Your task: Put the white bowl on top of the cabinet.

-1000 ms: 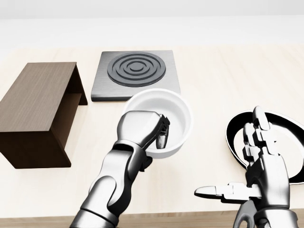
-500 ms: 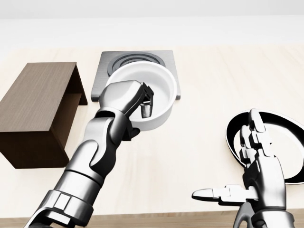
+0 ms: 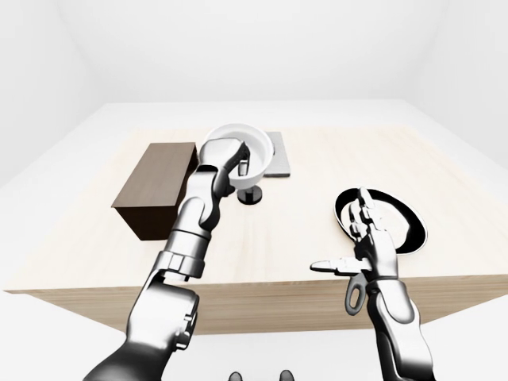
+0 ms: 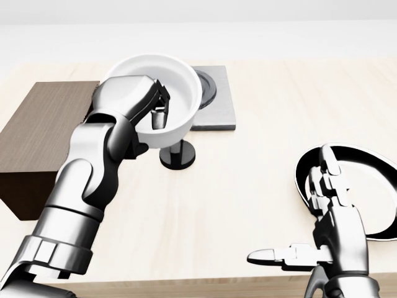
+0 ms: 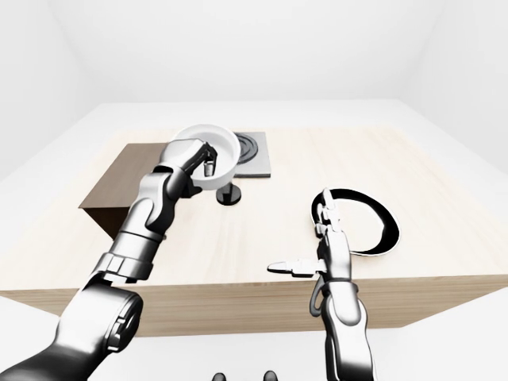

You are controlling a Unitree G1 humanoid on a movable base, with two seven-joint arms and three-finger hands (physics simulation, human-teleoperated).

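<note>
The left hand point(image 4: 133, 99) pinches the rim of the white bowl point(image 4: 167, 99), holding it up in the air just right of the cabinet point(image 4: 43, 133). The bowl looks hard, smooth and slippery, maybe breakable. The right hand point(image 4: 329, 211) is spread out, holding nothing.

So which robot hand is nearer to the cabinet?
The left robot hand, gripping the white bowl just beside the cabinet. The right robot hand hangs far off, by the black pan.

Cabinet point(image 4: 43, 133) head-view left, stove point(image 4: 214, 102) top centre, pan point(image 4: 366, 180) right.
</note>
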